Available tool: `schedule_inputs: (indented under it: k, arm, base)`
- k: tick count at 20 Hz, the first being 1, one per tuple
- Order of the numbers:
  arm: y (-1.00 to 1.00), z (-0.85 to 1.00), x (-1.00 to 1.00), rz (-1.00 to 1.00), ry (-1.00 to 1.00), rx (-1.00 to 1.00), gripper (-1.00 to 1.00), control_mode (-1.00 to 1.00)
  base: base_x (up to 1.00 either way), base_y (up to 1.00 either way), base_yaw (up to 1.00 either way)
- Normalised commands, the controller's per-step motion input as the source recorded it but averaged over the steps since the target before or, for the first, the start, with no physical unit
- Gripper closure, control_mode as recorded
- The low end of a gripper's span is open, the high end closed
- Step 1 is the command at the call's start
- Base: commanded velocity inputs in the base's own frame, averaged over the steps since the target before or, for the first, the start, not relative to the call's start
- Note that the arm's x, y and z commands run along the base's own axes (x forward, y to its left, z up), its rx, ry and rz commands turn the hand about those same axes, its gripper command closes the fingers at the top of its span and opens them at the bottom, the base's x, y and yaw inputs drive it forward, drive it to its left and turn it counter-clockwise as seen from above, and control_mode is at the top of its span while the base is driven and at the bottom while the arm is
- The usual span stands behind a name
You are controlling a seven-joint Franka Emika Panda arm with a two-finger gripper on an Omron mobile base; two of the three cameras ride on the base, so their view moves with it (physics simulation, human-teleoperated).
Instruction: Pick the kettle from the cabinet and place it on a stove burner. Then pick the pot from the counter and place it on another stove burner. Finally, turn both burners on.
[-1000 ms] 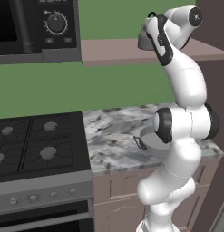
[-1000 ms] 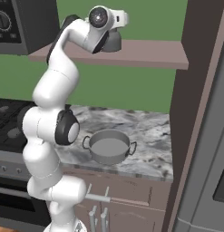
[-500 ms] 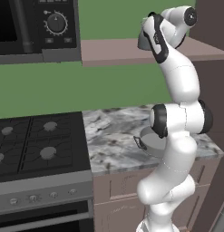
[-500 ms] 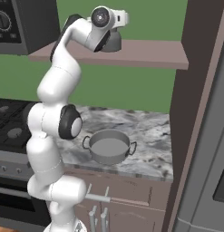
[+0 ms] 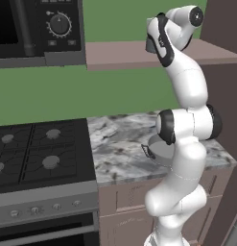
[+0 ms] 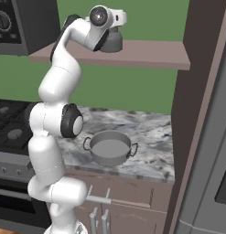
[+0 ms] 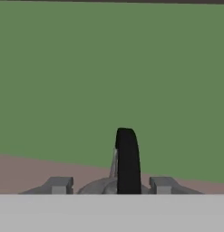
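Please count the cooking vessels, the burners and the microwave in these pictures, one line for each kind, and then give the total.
Kettle: 1, on the cabinet shelf
Pot: 1, on the counter
Burners: 4, on the black cooktop, all bare
Microwave: 1, above the cooktop
Total: 7

Both base views are looking forward and down from behind the arm, left and right, sharing the marbled worktop (image 5: 121,144) and cabinet (image 6: 146,51). The hand view is facing the green wall (image 7: 109,68), close over the kettle (image 7: 127,158).
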Motion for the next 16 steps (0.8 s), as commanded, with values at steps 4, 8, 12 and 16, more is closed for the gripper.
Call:
schedule_inputs:
  k: [4, 8, 12, 16]
  arm:
    - [0.0, 0.0, 0.0, 0.0, 0.0, 0.0, 1.0, -1.0]
    - [0.0, 0.0, 0.0, 0.0, 0.0, 0.0, 1.0, -1.0]
    - [0.0, 0.0, 0.0, 0.0, 0.0, 0.0, 1.0, -1.0]
    - [0.0, 0.0, 0.0, 0.0, 0.0, 0.0, 1.0, -1.0]
  base:
    - [0.0, 0.0, 0.0]
    - [0.0, 0.0, 0.0]
    - [0.0, 0.0, 0.0]
    - [0.0, 0.0, 0.0]
